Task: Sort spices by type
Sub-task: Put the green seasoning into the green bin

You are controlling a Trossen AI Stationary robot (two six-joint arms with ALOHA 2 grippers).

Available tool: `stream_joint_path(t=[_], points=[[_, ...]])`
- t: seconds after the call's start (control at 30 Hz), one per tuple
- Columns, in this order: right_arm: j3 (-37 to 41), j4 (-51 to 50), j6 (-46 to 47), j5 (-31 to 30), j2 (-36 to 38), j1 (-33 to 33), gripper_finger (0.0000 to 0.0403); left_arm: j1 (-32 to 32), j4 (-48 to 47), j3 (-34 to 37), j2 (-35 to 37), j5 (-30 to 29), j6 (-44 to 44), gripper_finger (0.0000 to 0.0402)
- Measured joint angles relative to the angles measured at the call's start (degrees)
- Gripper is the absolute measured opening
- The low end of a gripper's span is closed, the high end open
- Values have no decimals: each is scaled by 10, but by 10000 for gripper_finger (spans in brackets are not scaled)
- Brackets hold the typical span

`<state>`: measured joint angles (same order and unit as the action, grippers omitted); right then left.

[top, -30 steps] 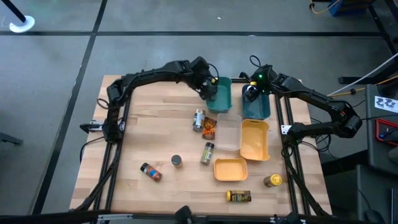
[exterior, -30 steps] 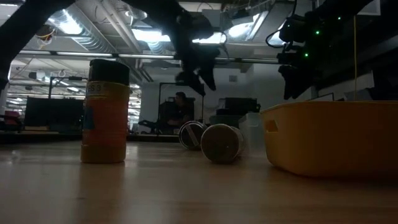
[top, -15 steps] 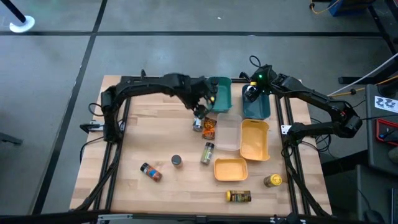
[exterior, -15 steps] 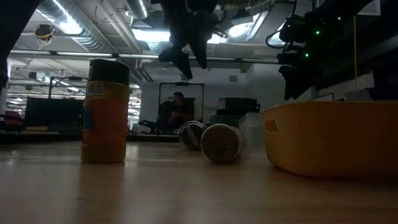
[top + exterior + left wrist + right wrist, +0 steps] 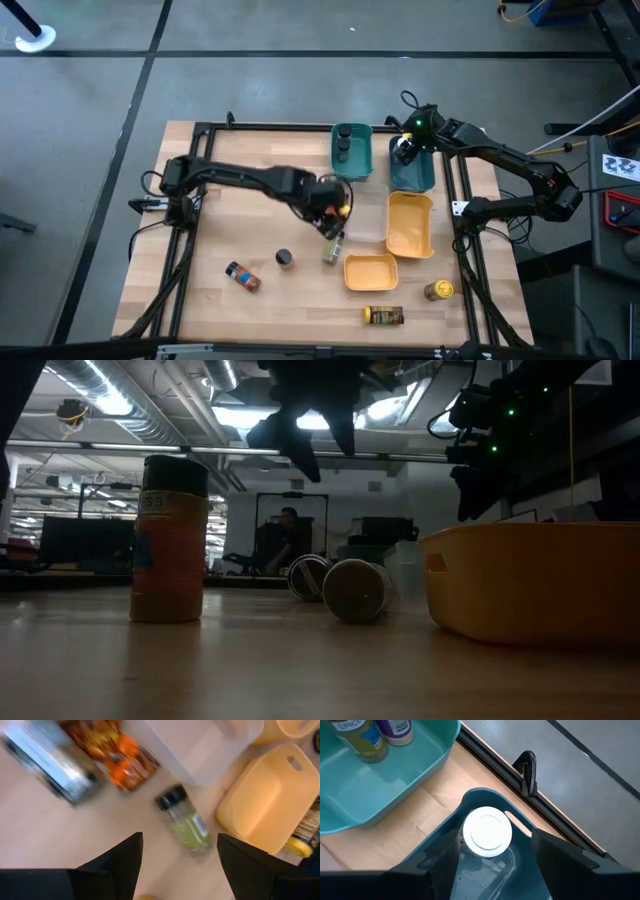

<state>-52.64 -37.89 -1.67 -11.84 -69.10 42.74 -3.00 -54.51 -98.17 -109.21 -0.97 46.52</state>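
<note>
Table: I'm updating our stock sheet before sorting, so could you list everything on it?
Light teal bin: one, far edge, two jars inside.
Dark teal bin: one, beside it, white-capped bottle inside.
Yellow bins: two, right side.
Clear bin: one, middle.
Loose jars: six, mixed lids, scattered.
Orange packet: one, beside clear bin.
Left claw: open, above a green-herb jar.
Right claw: open, over the bottle.

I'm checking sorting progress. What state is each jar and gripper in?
left gripper: open, empty, over green-herb jar, which lies on its side
right gripper: open above upright white-lidded jar in dark teal bin
two jars: upright in teal bin
</note>
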Motion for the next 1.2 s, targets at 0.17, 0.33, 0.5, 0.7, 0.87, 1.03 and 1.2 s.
stream_joint_path(t=[0.17, 0.33, 0.5, 0.7, 0.87, 1.03, 1.2], points=[[0, 0, -3, 17, 0, 0, 246, -34, 71, 56, 0, -13, 72, 239], [0, 0, -3, 30, 0, 0, 246, -56, 144, 112, -1, -17, 119, 239], [0, 0, -3, 30, 0, 0, 246, -65, 224, 167, -1, -30, 148, 239], [0, 1, -3, 30, 0, 0, 246, -64, 278, 202, -1, -33, 165, 239], [0, 1, -3, 30, 0, 0, 246, -64, 318, 225, 0, -44, 179, 239], [0, 4, -3, 30, 0, 0, 246, -64, 323, 228, 0, -61, 182, 239], [0, 4, -3, 30, 0, 0, 246, -64, 350, 228, 0, -64, 174, 239]])
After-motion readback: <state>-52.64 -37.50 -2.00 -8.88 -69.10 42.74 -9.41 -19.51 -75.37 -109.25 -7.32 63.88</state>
